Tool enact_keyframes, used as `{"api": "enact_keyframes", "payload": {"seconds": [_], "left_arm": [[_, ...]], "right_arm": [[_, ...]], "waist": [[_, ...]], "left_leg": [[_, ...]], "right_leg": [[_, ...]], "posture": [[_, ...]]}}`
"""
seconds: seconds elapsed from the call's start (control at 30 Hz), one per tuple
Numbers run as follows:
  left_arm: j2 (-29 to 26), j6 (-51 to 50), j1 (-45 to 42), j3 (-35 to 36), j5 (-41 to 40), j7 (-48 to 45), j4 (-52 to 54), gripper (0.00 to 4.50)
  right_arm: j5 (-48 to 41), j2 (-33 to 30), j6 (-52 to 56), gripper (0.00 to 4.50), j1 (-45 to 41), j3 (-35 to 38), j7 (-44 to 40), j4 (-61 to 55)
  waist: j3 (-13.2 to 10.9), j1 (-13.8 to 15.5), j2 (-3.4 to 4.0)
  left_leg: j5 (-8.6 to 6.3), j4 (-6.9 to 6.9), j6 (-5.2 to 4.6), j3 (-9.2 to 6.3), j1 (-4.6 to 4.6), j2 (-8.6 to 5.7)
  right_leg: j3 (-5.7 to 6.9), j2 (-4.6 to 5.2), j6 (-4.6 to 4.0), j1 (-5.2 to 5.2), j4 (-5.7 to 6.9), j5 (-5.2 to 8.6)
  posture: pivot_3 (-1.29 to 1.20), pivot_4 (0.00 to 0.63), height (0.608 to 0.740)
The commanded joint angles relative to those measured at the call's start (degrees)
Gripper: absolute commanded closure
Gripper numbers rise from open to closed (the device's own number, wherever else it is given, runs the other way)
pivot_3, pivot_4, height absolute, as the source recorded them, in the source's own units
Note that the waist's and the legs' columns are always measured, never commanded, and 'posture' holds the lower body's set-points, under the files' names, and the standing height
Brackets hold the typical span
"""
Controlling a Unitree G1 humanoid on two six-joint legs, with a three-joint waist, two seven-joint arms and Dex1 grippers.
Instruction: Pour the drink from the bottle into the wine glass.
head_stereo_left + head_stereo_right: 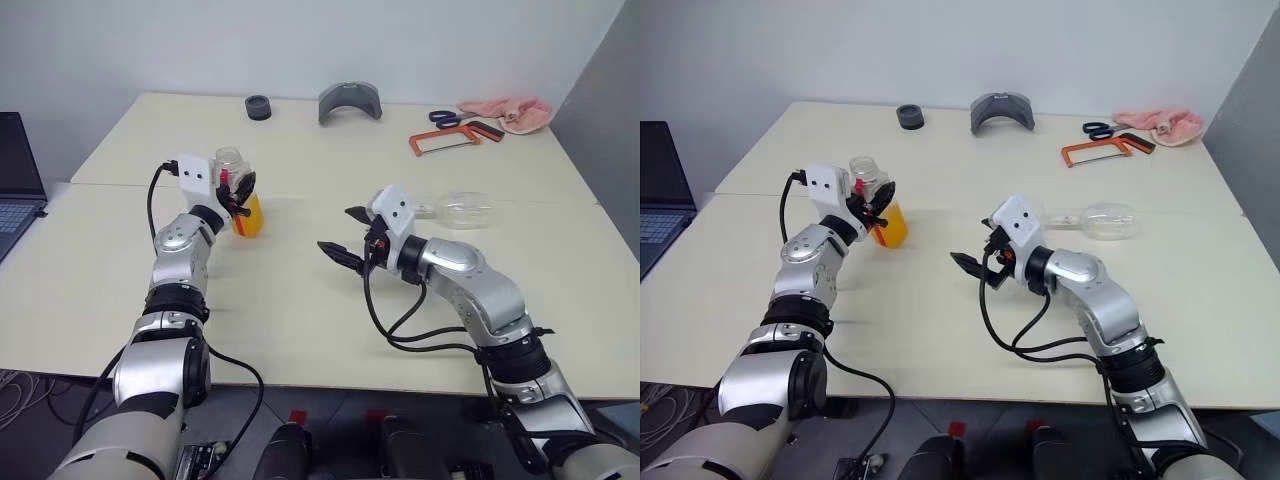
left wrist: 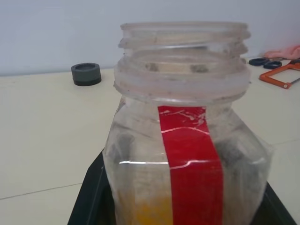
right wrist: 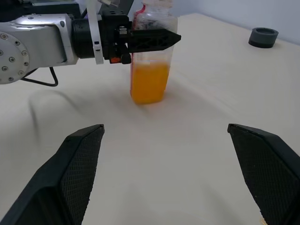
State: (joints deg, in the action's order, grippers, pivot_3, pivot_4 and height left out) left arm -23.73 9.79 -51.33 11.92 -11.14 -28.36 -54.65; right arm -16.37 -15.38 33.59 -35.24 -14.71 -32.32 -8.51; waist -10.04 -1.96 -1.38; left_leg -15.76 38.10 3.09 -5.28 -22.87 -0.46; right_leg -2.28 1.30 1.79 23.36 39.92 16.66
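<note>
Nearest the robot, the right gripper [image 1: 345, 243] is hanging over bare table [image 1: 300, 330] with its fingers spread wide and nothing between them, pointing across toward the left side. A little farther out, the left gripper [image 1: 240, 193] is clamping narrow on the bottle [image 1: 240, 195], which is standing upright on the table. The bottle's mouth is showing open threads with no cap on it, and the drink [image 3: 149, 82] is filling only the lower part of the body, so opening looks done and the bottle is secured.

Pouring is not looking started. The glass [image 1: 465, 210] is lying on its side behind the right forearm, well apart from the bottle, and it appears empty. What is left, by my reading: standing the glass upright, bringing the bottle over it, and tipping.

For room, the middle of the table between the two arms is lying clear and wide, a good place to set the glass. The near edge is running close under both forearms. Farther back, a black ring [image 1: 258, 107], a grey curved piece [image 1: 350, 101], a saw [image 1: 452, 138], scissors [image 1: 445, 117] and a pink cloth [image 1: 510, 112] are sitting near the far edge, out of the working path. A laptop [image 1: 15, 180] is sitting off the table's left side.
</note>
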Motion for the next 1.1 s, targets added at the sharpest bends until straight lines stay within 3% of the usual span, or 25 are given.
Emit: {"api": "enact_keyframes", "payload": {"seconds": [0.03,0.23,1.1], "left_arm": [[0.1,2.4,-1.3,0.3,0.7,1.6,0.1,1.89],[1.1,2.8,0.8,0.4,0.4,2.1,1.6,0.04],[3.2,-3.4,20.7,-0.5,0.7,6.9,21.2,0.04]], "right_arm": [[0.6,0.4,-1.3,0.00,-1.5,0.2,-0.8,-1.0],[0.6,0.3,-0.4,0.00,-0.5,0.4,-1.1,-2.3],[-0.7,-3.5,6.0,0.00,12.6,-0.5,-2.5,-14.0]], "waist": [[0.0,-0.1,0.00],[0.0,-0.1,0.00],[0.0,-0.4,0.00]], "left_leg": [[0.00,0.00,0.00,0.00,0.01,0.00],[0.00,0.00,0.00,0.01,0.01,0.00],[-0.10,-0.01,-0.18,-0.05,0.05,0.06]], "right_leg": [[0.00,0.00,0.00,0.00,0.00,0.00],[0.00,0.00,0.00,0.00,0.02,0.00],[-0.02,0.00,0.00,-0.02,0.05,0.00]], "posture": [[0.00,0.150,0.740],[0.00,0.150,0.740],[0.00,0.150,0.740]]}}
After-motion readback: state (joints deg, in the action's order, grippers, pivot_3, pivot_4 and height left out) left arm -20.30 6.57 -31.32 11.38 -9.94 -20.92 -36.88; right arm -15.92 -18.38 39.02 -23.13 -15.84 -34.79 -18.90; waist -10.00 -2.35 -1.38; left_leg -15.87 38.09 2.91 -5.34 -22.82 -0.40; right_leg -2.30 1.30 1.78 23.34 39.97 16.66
